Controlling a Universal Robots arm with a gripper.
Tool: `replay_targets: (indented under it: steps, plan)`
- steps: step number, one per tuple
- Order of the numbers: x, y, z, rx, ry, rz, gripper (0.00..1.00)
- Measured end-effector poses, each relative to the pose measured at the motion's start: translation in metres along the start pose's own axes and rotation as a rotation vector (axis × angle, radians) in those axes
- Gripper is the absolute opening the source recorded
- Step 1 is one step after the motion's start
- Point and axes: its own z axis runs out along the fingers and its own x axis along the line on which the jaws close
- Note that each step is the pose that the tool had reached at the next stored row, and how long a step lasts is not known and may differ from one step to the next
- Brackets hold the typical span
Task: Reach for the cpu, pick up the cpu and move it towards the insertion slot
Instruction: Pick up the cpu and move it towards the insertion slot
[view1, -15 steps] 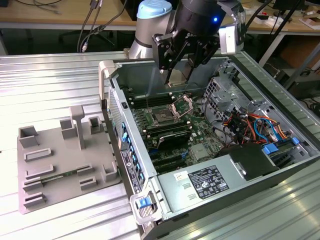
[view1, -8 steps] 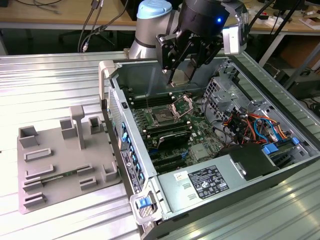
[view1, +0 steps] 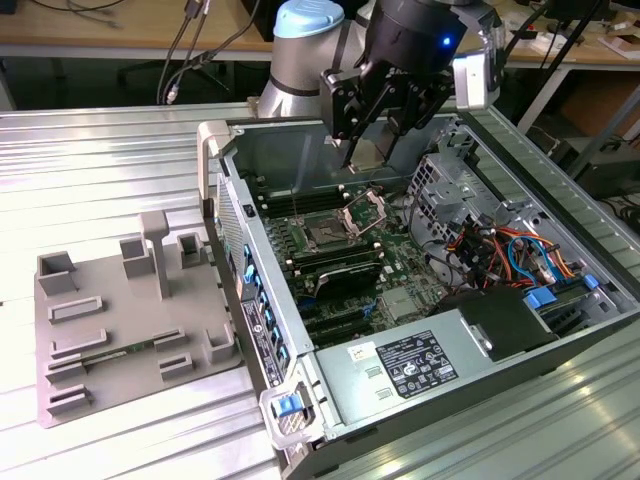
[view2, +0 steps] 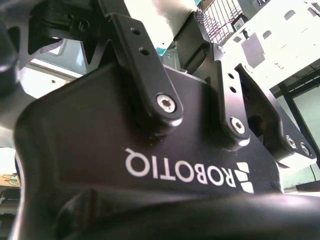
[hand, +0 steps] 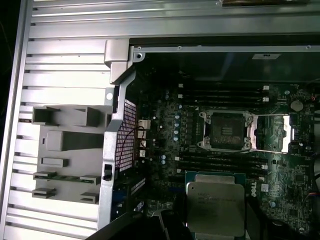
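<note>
Above the motherboard (view1: 395, 262), tool (view1: 368, 157) clamped on the cpu (hand: 216, 207), insertion slot (hand: 225, 131) below.

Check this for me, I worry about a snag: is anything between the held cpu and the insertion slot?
Nothing visible does. The end effector holds the cpu above the board. The insertion slot lies bare, and its hinged bracket stands open to one side.

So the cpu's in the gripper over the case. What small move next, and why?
Probably shift it sideways toward the slot before any lowering. The gripper holds the cpu above the board, and in the first wrist view the cpu appears offset from the open slot, not over it.
</note>
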Motion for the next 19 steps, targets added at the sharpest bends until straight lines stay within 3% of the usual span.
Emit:
replay_targets:
  steps: [19]
  plan:
    - [-0.0152, -0.0011, 0.0011, -0.0001, 0.0, 0.0, 0.55]
